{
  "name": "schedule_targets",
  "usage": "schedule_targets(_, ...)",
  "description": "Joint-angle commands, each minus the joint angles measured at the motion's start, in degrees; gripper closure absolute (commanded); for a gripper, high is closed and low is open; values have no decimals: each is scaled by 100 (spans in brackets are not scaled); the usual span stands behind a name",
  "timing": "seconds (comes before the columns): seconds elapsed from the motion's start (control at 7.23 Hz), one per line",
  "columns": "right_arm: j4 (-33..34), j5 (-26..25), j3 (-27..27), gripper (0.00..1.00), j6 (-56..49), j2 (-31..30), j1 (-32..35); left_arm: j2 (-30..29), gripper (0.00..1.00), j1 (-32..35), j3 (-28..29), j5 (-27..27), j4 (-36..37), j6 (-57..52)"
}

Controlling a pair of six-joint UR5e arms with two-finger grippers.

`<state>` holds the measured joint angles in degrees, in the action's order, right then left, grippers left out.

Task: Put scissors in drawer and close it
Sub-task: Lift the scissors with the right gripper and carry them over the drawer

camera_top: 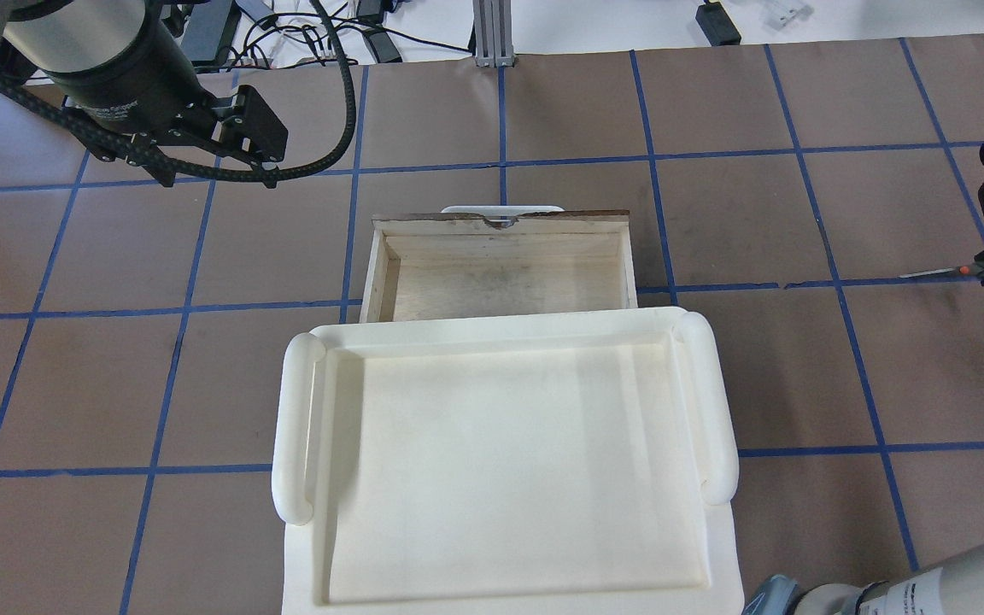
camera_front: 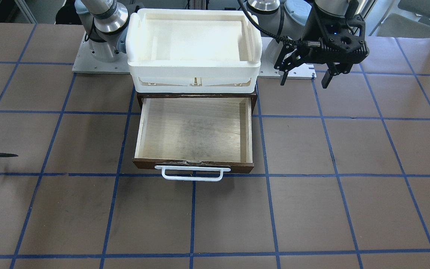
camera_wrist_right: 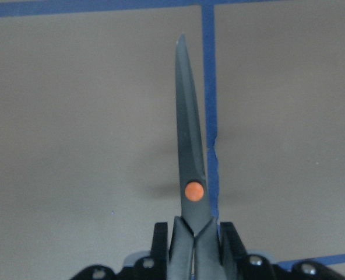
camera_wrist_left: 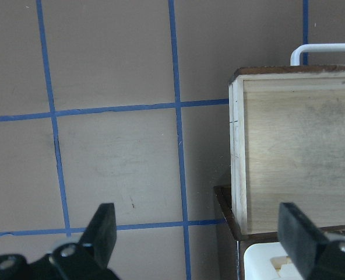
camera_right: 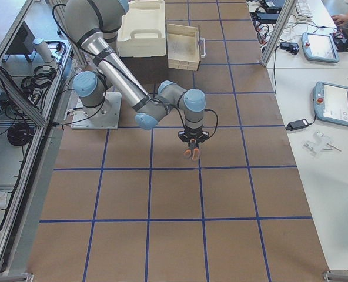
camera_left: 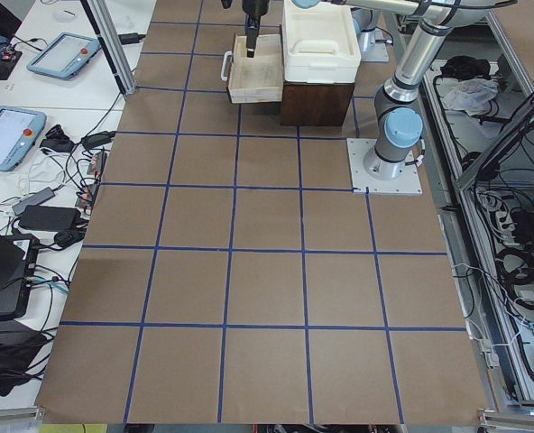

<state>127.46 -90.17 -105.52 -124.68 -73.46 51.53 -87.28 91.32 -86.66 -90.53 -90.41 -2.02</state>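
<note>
1. The scissors (camera_wrist_right: 191, 169) are clamped at the handles by the right pincer (camera_wrist_right: 194, 236). The blades are together and point to the top of the wrist frame, with an orange pivot dot low on the blade.
2. In the front-facing view they sit at the far left edge, mid-height, with the tip aimed right. They are held off the worktop (camera_front: 312, 209), which shows a faint shadow beneath them.
3. The drawer (camera_front: 196, 130) stands pulled out at centre frame, well apart from the scissors. Its pale plywood floor is showing and its white bar handle (camera_front: 192, 175) faces the lower edge.
4. A white tray (camera_front: 194, 71) rests on the dark brown cabinet (camera_left: 317, 104), directly above the drawer.
5. The left pincer (camera_front: 305, 81) hangs at the upper right of that view, beside the tray, with its fingers spread apart.
</note>
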Motion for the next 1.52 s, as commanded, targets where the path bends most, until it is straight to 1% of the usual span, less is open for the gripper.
schedule_targets(0.0,-956,-35,532,100,766,-474,626,0,0,0,0,-9,-3,0)
schedule_targets(0.28,-1677,-62,550,100,1425,-1115,1706,0,0,0,0,-9,-3,0)
schedule_targets(0.42,-2220,-62,551,100,2351,-1257,2311,0,0,0,0,-9,-3,0)
schedule_targets(0.69,-2269,-53,830,100,3497,-1241,3778,0,0,0,0,-9,-3,0)
schedule_targets(0.83,-2252,-44,832,100,4217,-1206,4386,0,0,0,0,-9,-3,0)
schedule_targets(0.97,-2208,-53,840,100,4894,-1119,4862,0,0,-9,0,-9,6,0)
schedule_targets(1.11,-2147,-27,867,100,5292,-996,5214,0,0,0,0,-9,-3,0)
schedule_targets(1.25,-1850,-18,963,100,5601,-786,5488,0,0,0,0,-9,-3,0)
schedule_targets(1.38,-1760,8,1094,100,6283,-514,5717,0,0,0,0,-9,-3,0)
